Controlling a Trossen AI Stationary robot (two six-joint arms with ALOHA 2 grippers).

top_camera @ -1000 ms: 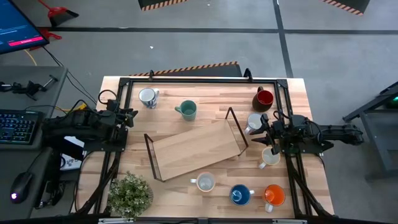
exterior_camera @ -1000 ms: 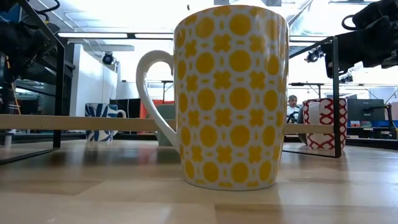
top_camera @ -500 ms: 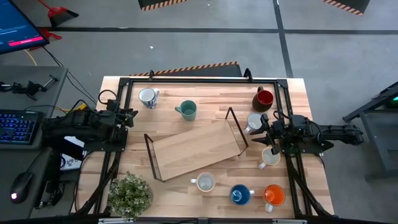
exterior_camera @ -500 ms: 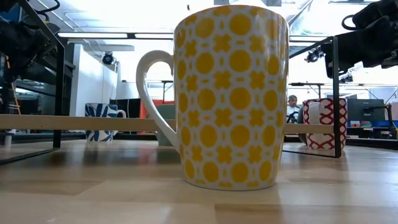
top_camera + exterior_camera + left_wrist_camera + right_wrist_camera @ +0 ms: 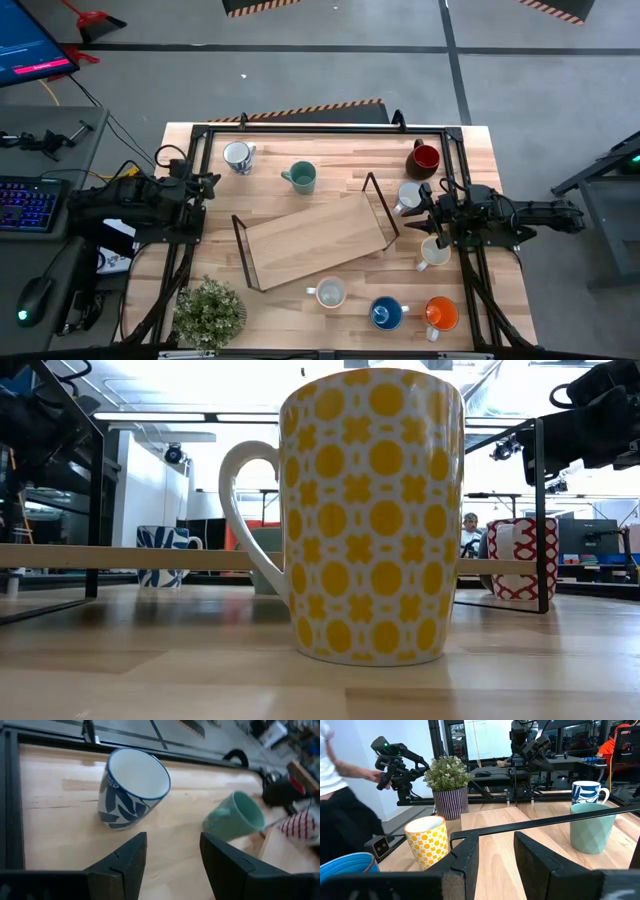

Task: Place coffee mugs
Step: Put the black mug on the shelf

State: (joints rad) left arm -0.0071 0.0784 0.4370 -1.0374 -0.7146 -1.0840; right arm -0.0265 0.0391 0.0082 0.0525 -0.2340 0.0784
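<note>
Wooden worktop (image 5: 330, 165) carrying eight coffee mugs, seen from above. A wood-and-wire rack (image 5: 312, 238) lies at the centre with nothing on it, so no mug appears placed yet. Along the far edge stand a blue-leaf patterned mug (image 5: 238, 156) and a teal-green mug (image 5: 300, 177); beside the right edge, a dark red mug (image 5: 425, 158), a grey mug (image 5: 409, 196) and a cream mug (image 5: 434, 254); along the near edge, a yellow-dotted mug (image 5: 329, 292), a blue mug (image 5: 386, 313) and an orange mug (image 5: 439, 314). A potted plant (image 5: 209, 313) sits in the near-left corner. Left tool (image 5: 207, 184) waits at the left edge, fingers apart and empty (the leaf-patterned mug lies ahead of it). Right tool (image 5: 432, 220) hovers at the right edge between the grey and cream mugs, likewise parted and empty. Risk: the right tool's two neighbours stand close, so a descent toward either could nudge or tip the other; a grasp on a rim alone could slip.
</note>
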